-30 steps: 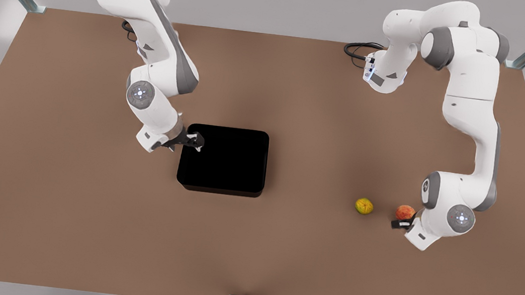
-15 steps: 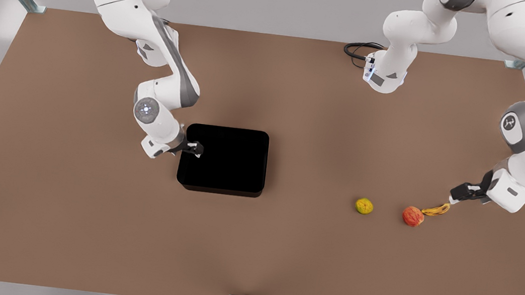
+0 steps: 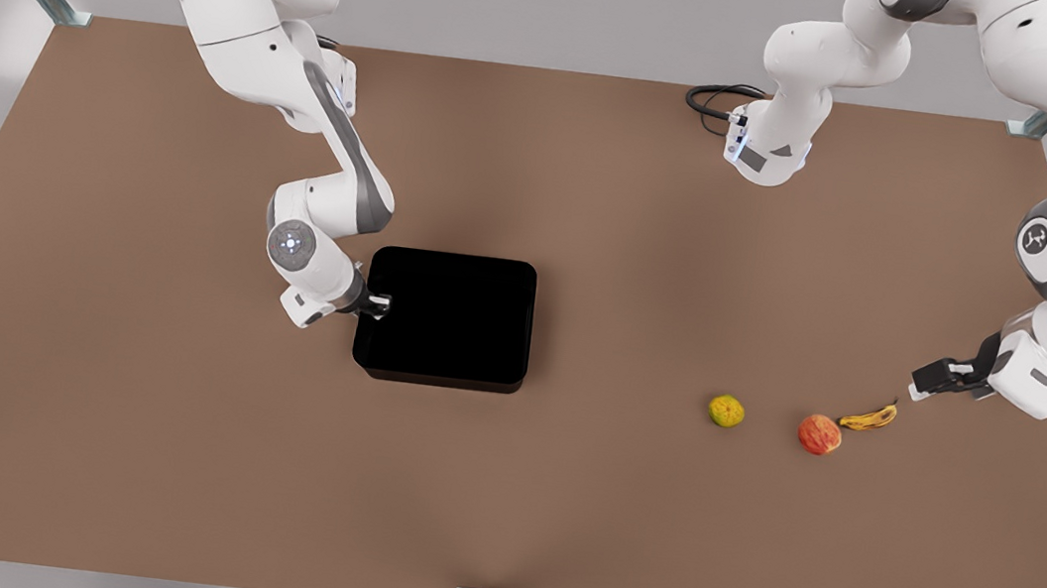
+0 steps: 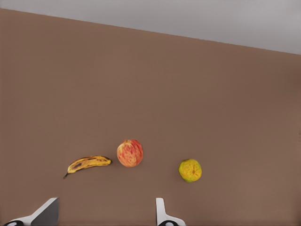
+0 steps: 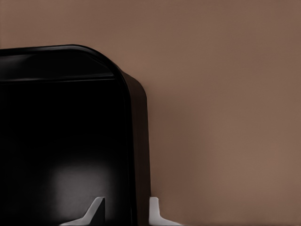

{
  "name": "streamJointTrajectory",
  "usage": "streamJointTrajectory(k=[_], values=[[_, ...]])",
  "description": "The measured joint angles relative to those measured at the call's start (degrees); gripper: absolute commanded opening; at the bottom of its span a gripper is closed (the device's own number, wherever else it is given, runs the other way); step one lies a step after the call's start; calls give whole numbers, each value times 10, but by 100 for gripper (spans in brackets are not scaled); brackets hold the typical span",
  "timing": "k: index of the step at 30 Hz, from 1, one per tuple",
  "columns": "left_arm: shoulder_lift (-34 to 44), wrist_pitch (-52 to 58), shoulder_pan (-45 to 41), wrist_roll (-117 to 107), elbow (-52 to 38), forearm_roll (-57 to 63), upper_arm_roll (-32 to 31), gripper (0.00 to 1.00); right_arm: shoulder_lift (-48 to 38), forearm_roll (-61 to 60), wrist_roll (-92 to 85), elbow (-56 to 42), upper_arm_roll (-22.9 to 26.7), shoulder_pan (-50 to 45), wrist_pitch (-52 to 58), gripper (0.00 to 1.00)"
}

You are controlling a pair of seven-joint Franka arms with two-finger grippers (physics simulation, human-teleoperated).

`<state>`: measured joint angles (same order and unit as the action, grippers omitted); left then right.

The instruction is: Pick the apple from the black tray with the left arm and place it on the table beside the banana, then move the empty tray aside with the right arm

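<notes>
**Apple down beside the banana; tray grip is the weak point**

The apple (image 3: 819, 434) lies on the table (image 3: 120, 404), just beside the banana (image 3: 869, 416), which sits at about 2 o'clock from it; a yellow-green fruit (image 3: 726, 411) lies near, at 9 o'clock. The black tray (image 3: 450, 320) stands empty, well apart at 9 o'clock from the fruit.

The left pincer (image 3: 941, 375) hangs at 2 o'clock from the banana, fingers spread wide and holding nothing. The right pincer (image 3: 375, 303) is at the tray's 9 o'clock wall, its fingers (image 5: 96, 210) straddling that thin wall with a narrow gap; whether they actually pinch it, I cannot tell.

Judged from here, the tray move is what remains. The grip is on one low, glossy edge, so the wall may slip out, or the tray may pivot rather than slide. The apple is round and could roll if nudged.
</notes>
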<state>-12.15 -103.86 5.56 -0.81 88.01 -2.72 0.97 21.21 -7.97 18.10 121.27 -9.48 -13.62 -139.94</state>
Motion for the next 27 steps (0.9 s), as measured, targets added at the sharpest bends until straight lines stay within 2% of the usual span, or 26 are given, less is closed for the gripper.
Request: streamJointTrajectory(k=[4,8,14,21,27], values=[[0,2,-1,-3,0,1,-1,100,1,0,-4,-3,0,0,1,23],[0,4,-2,-7,0,3,-2,100,-2,-3,-9,-5,1,0,2,15],[0,5,-2,-11,1,4,-2,100,-27,-7,-21,-51,9,-1,44,11],[0,5,-2,-14,1,4,-2,100,-40,-7,-73,-212,121,0,236,10],[0,5,-3,-17,1,4,-3,100,-21,6,-160,-274,232,7,343,10]])
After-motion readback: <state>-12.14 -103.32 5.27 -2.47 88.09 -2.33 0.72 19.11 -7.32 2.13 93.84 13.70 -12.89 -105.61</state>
